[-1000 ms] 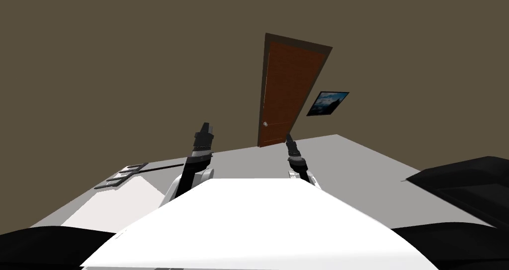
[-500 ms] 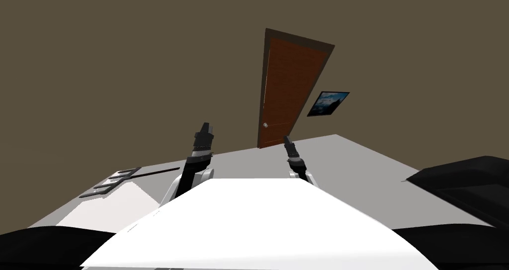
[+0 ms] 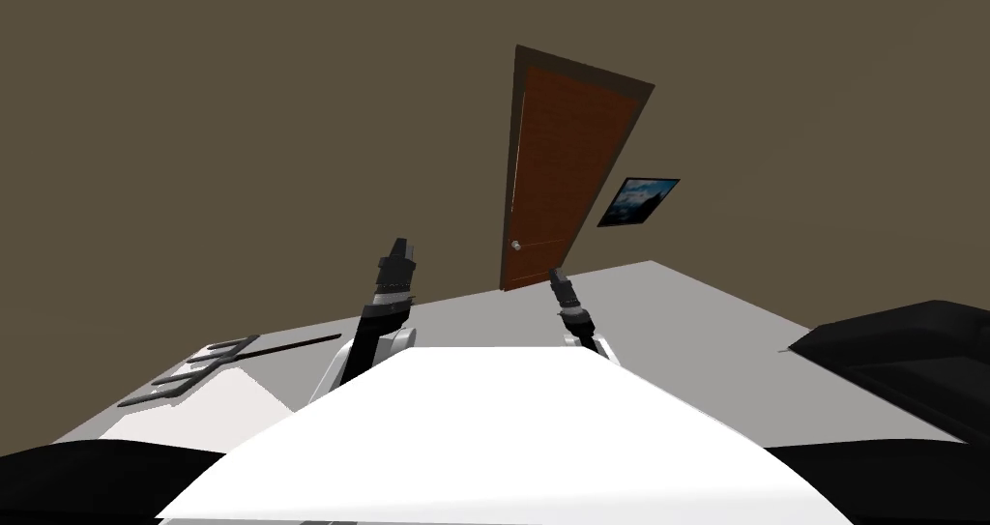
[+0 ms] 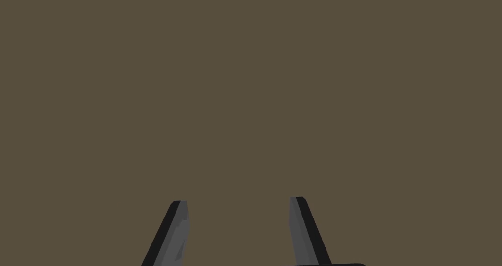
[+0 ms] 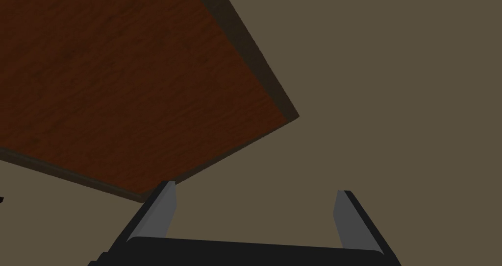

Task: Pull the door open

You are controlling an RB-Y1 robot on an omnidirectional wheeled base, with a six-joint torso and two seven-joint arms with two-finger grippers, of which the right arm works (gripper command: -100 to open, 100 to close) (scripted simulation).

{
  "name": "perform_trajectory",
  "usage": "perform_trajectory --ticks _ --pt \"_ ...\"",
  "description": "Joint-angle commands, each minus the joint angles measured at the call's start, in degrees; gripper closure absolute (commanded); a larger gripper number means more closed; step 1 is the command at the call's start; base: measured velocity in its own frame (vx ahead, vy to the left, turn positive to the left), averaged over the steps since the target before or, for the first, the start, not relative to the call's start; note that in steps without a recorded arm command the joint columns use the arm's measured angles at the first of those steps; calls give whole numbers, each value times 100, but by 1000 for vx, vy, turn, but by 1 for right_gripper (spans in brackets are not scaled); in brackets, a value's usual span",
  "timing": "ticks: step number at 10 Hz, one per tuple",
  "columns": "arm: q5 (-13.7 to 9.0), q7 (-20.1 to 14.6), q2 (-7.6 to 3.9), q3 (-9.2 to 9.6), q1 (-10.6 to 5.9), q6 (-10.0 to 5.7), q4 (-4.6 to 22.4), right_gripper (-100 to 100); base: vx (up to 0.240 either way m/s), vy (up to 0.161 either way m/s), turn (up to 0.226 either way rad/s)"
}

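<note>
Broadly, an olive-brown wall spans the far side of the room. Set in it, well ahead across the grey floor, is the door, reddish-brown wood grain in a dark frame and shut as far as I can judge. A small framed picture hangs on the wall just beside the door, on the side away from its knob. The right gripper is raised before the door's foot but well short of it; from the wrist it looks towards a corner of the door, its fingers spread wide around nothing. The left gripper is raised off to the door's knob side, fingers apart and empty. The knob, small, pale and round, sits at the door's edge. The risk I see is aim: on its present line the right gripper would meet flat panel, not knob. Thin blades could also slip off a round knob if they close off-centre, and stopping too near would leave the door no room to swing.
</note>
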Motion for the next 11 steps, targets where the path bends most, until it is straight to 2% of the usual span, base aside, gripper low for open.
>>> perform_trajectory --ticks 1,11 --pt "111 118 -20 -56 -48 -105 216 -100 87 16 -41" --pt "758 759 -228 -480 -484 -647 1629 -100 97 24 -36"
